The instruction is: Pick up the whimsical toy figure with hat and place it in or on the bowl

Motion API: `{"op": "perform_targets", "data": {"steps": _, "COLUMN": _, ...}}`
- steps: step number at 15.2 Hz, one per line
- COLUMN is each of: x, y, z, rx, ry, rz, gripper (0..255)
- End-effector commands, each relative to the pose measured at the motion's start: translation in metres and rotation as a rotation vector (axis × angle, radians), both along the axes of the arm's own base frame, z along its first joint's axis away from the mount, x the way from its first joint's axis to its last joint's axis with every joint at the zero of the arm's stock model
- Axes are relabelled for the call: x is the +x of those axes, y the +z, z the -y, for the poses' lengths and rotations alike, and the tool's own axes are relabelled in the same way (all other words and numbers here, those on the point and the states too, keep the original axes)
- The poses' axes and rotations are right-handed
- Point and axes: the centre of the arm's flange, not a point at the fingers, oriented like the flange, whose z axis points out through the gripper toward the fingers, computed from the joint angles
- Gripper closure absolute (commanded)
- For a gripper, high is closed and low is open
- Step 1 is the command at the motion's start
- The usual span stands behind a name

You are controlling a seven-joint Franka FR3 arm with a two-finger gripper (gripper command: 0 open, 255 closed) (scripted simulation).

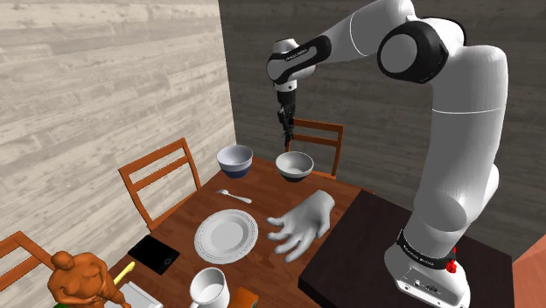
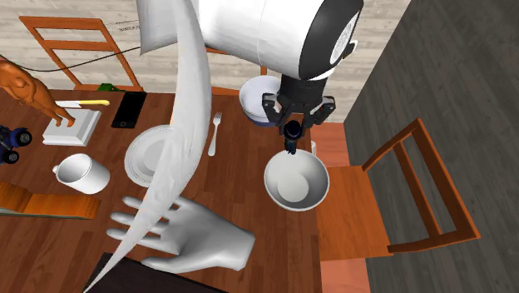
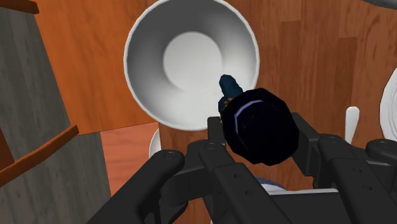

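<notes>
A small dark blue toy figure with a round hat is clasped in my black gripper, which is shut on it. In the second exterior view the gripper hangs above the table with the toy under it. The toy hovers over the rim of the white-lined bowl on the side towards the blue bowl, not over its centre. In the shoulder view the gripper points straight down, a little above the bowl. The bowl holds nothing.
On the wooden table stand a blue bowl, a white plate, a fork, a mug, a black phone and a large white hand sculpture. An orange figure stands at the near corner. Wooden chairs ring the table.
</notes>
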Motion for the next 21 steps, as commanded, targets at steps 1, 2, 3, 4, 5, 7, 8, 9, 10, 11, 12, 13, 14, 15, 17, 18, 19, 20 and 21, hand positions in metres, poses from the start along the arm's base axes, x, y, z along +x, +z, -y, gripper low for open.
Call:
{"op": "perform_targets", "data": {"steps": 1, "x": -0.005, "y": 0.005, "z": 0.024, "rx": 0.0, "ry": 0.002, "rz": 0.0, "gripper": 255}}
{"op": "perform_targets", "data": {"steps": 2, "x": -0.01, "y": 0.008, "z": 0.043, "rx": 0.0, "ry": 0.002, "rz": 0.0, "gripper": 255}}
{"op": "perform_targets", "data": {"steps": 3, "x": -0.01, "y": 0.002, "z": 0.043, "rx": 0.0, "ry": 0.002, "rz": 0.0, "gripper": 255}}
{"op": "perform_targets", "data": {"steps": 4, "x": -0.01, "y": -0.003, "z": 0.043, "rx": 0.0, "ry": 0.002, "rz": 0.0, "gripper": 255}}
{"op": "perform_targets", "data": {"steps": 5, "x": -0.01, "y": -0.008, "z": 0.043, "rx": 0.0, "ry": 0.002, "rz": 0.0, "gripper": 255}}
{"op": "perform_targets", "data": {"steps": 7, "x": -0.01, "y": -0.019, "z": 0.043, "rx": 0.0, "ry": 0.002, "rz": 0.0, "gripper": 255}}
{"op": "perform_targets", "data": {"steps": 8, "x": -0.01, "y": -0.024, "z": 0.043, "rx": 0.0, "ry": 0.002, "rz": 0.0, "gripper": 255}}
{"op": "perform_targets", "data": {"steps": 9, "x": -0.01, "y": -0.029, "z": 0.043, "rx": 0.0, "ry": 0.002, "rz": 0.0, "gripper": 255}}
{"op": "perform_targets", "data": {"steps": 10, "x": -0.01, "y": -0.035, "z": 0.043, "rx": 0.0, "ry": 0.002, "rz": 0.0, "gripper": 255}}
{"op": "perform_targets", "data": {"steps": 11, "x": -0.01, "y": -0.04, "z": 0.043, "rx": 0.0, "ry": 0.002, "rz": 0.0, "gripper": 255}}
{"op": "perform_targets", "data": {"steps": 12, "x": -0.01, "y": -0.045, "z": 0.043, "rx": 0.0, "ry": 0.002, "rz": 0.0, "gripper": 255}}
{"op": "perform_targets", "data": {"steps": 13, "x": -0.01, "y": -0.05, "z": 0.043, "rx": 0.0, "ry": 0.002, "rz": 0.0, "gripper": 255}}
{"op": "perform_targets", "data": {"steps": 14, "x": -0.01, "y": -0.056, "z": 0.043, "rx": 0.0, "ry": 0.002, "rz": 0.0, "gripper": 255}}
{"op": "perform_targets", "data": {"steps": 15, "x": -0.01, "y": -0.061, "z": 0.043, "rx": 0.0, "ry": 0.002, "rz": 0.0, "gripper": 255}}
{"op": "perform_targets", "data": {"steps": 17, "x": -0.01, "y": -0.072, "z": 0.043, "rx": 0.0, "ry": 0.002, "rz": 0.0, "gripper": 255}}
{"op": "perform_targets", "data": {"steps": 18, "x": -0.01, "y": -0.077, "z": 0.043, "rx": 0.0, "ry": 0.002, "rz": 0.0, "gripper": 255}}
{"op": "perform_targets", "data": {"steps": 19, "x": -0.01, "y": -0.082, "z": 0.043, "rx": 0.0, "ry": 0.002, "rz": 0.0, "gripper": 255}}
{"op": "perform_targets", "data": {"steps": 20, "x": -0.01, "y": -0.087, "z": 0.043, "rx": 0.0, "ry": 0.002, "rz": 0.0, "gripper": 255}}
{"op": "perform_targets", "data": {"steps": 21, "x": -0.01, "y": -0.093, "z": 0.043, "rx": 0.0, "ry": 0.002, "rz": 0.0, "gripper": 255}}
